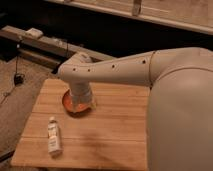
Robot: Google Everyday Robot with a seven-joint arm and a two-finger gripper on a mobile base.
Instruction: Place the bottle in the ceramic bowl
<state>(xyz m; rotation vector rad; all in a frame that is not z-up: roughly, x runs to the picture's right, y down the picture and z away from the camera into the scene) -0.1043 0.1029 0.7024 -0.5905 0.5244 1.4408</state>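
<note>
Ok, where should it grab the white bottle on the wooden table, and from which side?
Probably near the top, from straight above, closing across its narrow width: the bottle stands upright on the table, long sides exposed. The gripper hangs over the ceramic bowl, just beyond the bottle.

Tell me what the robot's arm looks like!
The arm is a smooth, pale grey tube with little dark dots along it and a fat rounded shell. Its gripper, under a round grey wrist, is over the orange bowl.
</note>
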